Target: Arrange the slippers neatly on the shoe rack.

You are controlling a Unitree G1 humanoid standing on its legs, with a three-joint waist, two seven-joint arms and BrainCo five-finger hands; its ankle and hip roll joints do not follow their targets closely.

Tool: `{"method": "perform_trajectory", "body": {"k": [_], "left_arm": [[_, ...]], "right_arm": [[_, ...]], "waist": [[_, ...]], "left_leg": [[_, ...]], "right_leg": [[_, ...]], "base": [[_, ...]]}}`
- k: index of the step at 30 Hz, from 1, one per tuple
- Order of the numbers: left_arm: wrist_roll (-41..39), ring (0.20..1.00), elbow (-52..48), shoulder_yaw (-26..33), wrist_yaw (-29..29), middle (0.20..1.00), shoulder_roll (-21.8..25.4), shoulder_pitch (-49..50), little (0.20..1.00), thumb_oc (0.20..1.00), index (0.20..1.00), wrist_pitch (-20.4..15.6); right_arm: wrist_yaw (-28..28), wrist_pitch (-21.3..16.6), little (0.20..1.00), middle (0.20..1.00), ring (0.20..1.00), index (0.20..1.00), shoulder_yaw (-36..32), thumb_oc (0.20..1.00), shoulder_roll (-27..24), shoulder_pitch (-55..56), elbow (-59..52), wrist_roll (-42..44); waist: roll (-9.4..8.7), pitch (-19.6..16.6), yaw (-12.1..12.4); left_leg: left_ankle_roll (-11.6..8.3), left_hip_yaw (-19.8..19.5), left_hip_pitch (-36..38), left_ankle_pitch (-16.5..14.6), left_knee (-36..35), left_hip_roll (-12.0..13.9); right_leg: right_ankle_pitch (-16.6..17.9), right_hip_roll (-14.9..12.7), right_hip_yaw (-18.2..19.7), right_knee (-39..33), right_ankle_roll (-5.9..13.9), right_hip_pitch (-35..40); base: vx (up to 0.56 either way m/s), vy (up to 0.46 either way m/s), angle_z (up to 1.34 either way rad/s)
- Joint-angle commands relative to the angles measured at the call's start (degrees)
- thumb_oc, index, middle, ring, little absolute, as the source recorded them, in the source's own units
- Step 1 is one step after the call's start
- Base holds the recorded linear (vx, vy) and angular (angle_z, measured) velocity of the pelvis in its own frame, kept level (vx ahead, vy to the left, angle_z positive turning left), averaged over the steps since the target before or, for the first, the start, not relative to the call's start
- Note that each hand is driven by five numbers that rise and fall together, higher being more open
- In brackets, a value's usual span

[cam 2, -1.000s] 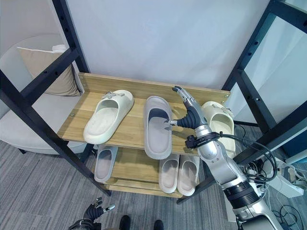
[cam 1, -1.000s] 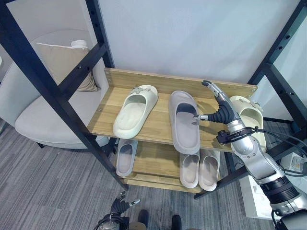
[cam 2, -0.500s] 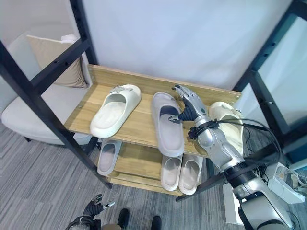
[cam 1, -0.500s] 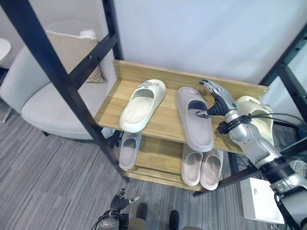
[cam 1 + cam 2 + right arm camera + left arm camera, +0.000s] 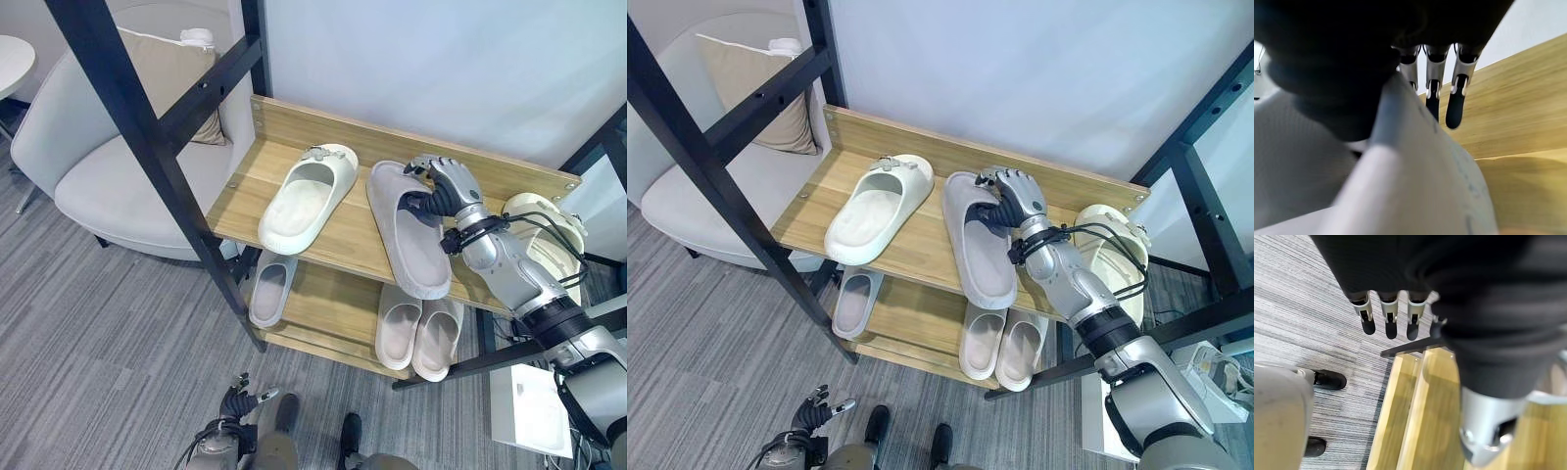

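Note:
A long grey slipper [image 5: 409, 233] lies on the wooden top shelf [image 5: 251, 201] of the shoe rack, its heel past the front edge. My right hand [image 5: 443, 189] sits on its toe strap, fingers [image 5: 1455, 105] curled over the strap and thumb under it. To its left lies a cream slipper [image 5: 306, 194], toe towards the back board. A second cream slipper [image 5: 537, 208] lies on the shelf's right end, behind my right arm. My left hand [image 5: 235, 402] hangs low over the floor with its fingers [image 5: 1390, 316] straight and nothing in it.
On the lower shelf lie a grey slipper [image 5: 266, 291] at the left and a beige pair [image 5: 417, 333] at the right. Black frame posts [image 5: 147, 137] stand at the rack's sides. A pale armchair [image 5: 98, 186] stands to the left, a white box [image 5: 529, 411] on the floor at the right.
The camera has shifted. My right hand, open beside the grey slipper's strap a second ago, has closed its fingers round the strap. The left hand hangs as before.

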Motion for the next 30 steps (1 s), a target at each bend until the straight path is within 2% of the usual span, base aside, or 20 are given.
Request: {"method": "perform_trajectory", "body": {"k": [1,7,9,10,12,13,14,15,17,19,21,25,26,27,30], "left_arm": [[-0.42,1.0,0.97,-1.96,0.15,1.0,0.38,-4.91,1.0,1.0,1.0,-2.81],[0.24,1.0,1.16,-1.78,-0.06,1.0,0.21,-4.34,1.0,1.0,1.0,-2.42],[0.44,1.0,0.16,-1.21,0.1,1.0,0.15,-4.0,1.0,1.0,1.0,-2.01],[0.45,1.0,0.1,-1.37,0.11,1.0,0.27,-3.92,1.0,1.0,1.0,-1.96],[0.45,1.0,-0.47,-0.27,0.87,1.0,-0.03,-3.59,1.0,1.0,1.0,-1.3],[0.45,1.0,-0.46,-0.35,0.88,1.0,0.02,-3.52,1.0,1.0,1.0,-1.29],[0.56,1.0,-0.51,0.28,1.55,1.0,-0.25,-3.0,1.0,1.0,1.0,-1.01],[0.57,1.0,-0.5,0.23,1.55,1.0,-0.22,-2.93,1.0,1.0,1.0,-1.0],[1.23,1.0,-0.31,1.27,1.97,1.0,-0.58,-1.85,1.0,1.0,1.0,-0.48],[1.36,1.0,-0.14,1.31,2.02,1.0,-0.77,-1.53,1.0,1.0,1.0,-0.49],[1.47,1.0,-0.33,1.76,2.5,1.0,-1.39,-0.57,1.0,1.0,1.0,-0.45],[1.43,1.0,-0.48,1.8,2.54,1.0,-1.72,0.29,1.0,1.0,1.0,-0.44],[1.24,1.0,-0.17,1.48,2.61,1.0,-2.0,0.5,1.0,1.0,1.0,-0.33],[1.24,1.0,-0.15,1.49,2.61,1.0,-2.0,0.56,1.0,1.0,1.0,-0.33],[0.55,1.0,1.59,1.54,2.8,1.0,-2.38,0.55,1.0,1.0,1.0,-0.17]], "right_arm": [[0.0,0.25,0.2,0.2,0.2,0.2,4.73,0.2,1.1,-1.5,3.99,-1.98],[-0.41,0.12,0.2,0.2,0.2,0.2,1.97,0.2,0.9,1.63,1.51,-1.19],[-3.72,0.11,0.2,0.2,0.2,0.2,-5.05,0.2,1.9,5.26,-3.67,2.67],[-3.57,0.28,0.2,0.2,0.2,0.2,-5.39,0.2,1.84,5.7,-4.11,2.64],[-6.93,-1.41,0.2,0.2,0.2,0.2,-13.16,0.2,4.63,10.36,-14.9,6.03],[-6.81,-1.29,0.2,0.2,0.2,0.2,-13.32,0.2,4.65,10.64,-15.17,6.0],[-8.45,-3.64,0.2,0.2,0.2,0.2,-17.1,0.2,6.71,12.61,-22.55,8.52],[-8.35,-3.53,0.2,0.2,0.2,0.2,-17.2,0.2,6.74,12.85,-22.78,8.52],[-9.18,-6.63,0.2,0.2,0.2,0.2,-21.09,0.2,8.35,14.39,-33.64,10.23],[-8.91,-7.37,0.2,0.2,0.2,0.2,-21.66,0.2,8.61,15.54,-36.17,10.53],[-10.05,-10.37,0.2,0.2,0.2,0.2,-24.3,0.2,9.69,16.92,-44.53,12.32],[-8.62,-12.59,0.2,0.2,0.2,0.2,-24.02,0.2,10.63,18.73,-48.49,16.62],[-6.01,-14.57,0.2,0.2,0.2,0.2,-22.19,0.2,12.41,19.48,-51.57,22.9],[-5.95,-14.56,0.2,0.2,0.2,0.2,-22.18,0.2,12.42,19.54,-51.6,22.96],[1.28,-16.7,0.2,0.2,0.2,0.2,-15.07,0.2,14.4,20.39,-55.63,38.33]], "waist": [[-1.6,2.92,4.07],[-0.92,2.33,3.16],[-0.13,1.75,2.08],[-0.2,1.72,2.23],[0.69,1.18,1.11],[0.6,1.08,1.2],[1.23,0.8,0.6],[1.14,0.7,0.66],[2.05,-0.03,-0.46],[2.25,-0.35,-0.76],[3.01,-1.08,-1.74],[3.49,-1.63,-2.29],[3.92,-1.94,-2.59],[3.85,-2.02,-2.6],[4.35,-2.23,-2.91]], "left_leg": [[0.48,-1.03,2.69,-5.41,1.89,-0.74],[0.37,-0.73,3.98,-5.37,1.3,-0.56],[0.28,-0.42,4.71,-5.25,0.8,-0.44],[0.27,-0.44,4.76,-5.28,0.81,-0.45],[0.35,-0.09,4.95,-4.73,0.74,-0.31],[0.31,-0.06,5.29,-5.19,0.62,-0.3],[0.3,0.19,5.36,-4.65,0.53,-0.31],[0.26,0.21,5.69,-5.14,0.45,-0.31],[0.13,0.68,5.91,-4.38,0.17,-0.2],[0.05,0.83,5.94,-4.27,0.07,-0.13],[-0.12,1.23,6.27,-4.09,-0.04,0.01],[-0.16,1.51,6.57,-4.1,-0.05,0.05],[-0.26,1.63,6.82,-4.1,-0.05,0.08],[-0.29,1.65,7.1,-4.62,-0.05,0.06],[-0.49,1.88,7.67,-4.63,-0.05,0.24]], "right_leg": [[-7.26,-5.05,-0.06,0.42,4.96,7.07],[-7.59,-5.07,0.3,0.4,4.87,7.87],[-7.66,-5.1,0.37,0.42,4.86,8.07],[-7.69,-5.1,0.35,0.42,4.85,8.13],[-7.28,-5.08,0.6,0.57,4.85,7.95],[-7.68,-5.08,0.61,0.47,4.84,8.27],[-7.33,-5.06,0.89,0.65,4.81,8.02],[-7.74,-5.07,0.9,0.55,4.8,8.35],[-7.34,-4.96,1.21,0.76,4.78,8.2],[-7.33,-4.93,1.25,0.76,4.78,8.2],[-7.35,-4.85,1.4,0.97,4.66,8.25],[-7.36,-4.8,1.46,1.11,4.58,8.28],[-7.51,-4.71,1.55,1.29,4.5,8.38],[-7.94,-4.74,1.55,1.21,4.49,8.69],[-8.16,-4.65,1.58,1.52,4.21,8.93]], "base": [[0.0,0.0,0.0],[0.0,0.0,0.0],[0.0,0.0,0.0],[0.01,0.005,0.09],[-0.01,0.0,0.06],[-0.04,-0.003,-0.02],[0.03,-0.011,-0.04],[-0.03,0.0,-0.05],[-0.02,-0.015,-0.04],[0.0,0.0,0.0],[-0.02,-0.019,-0.05],[-0.02,-0.013,-0.06],[0.0,0.0,0.0],[0.01,-0.017,-0.03],[0.0,-0.015,-0.06]]}}
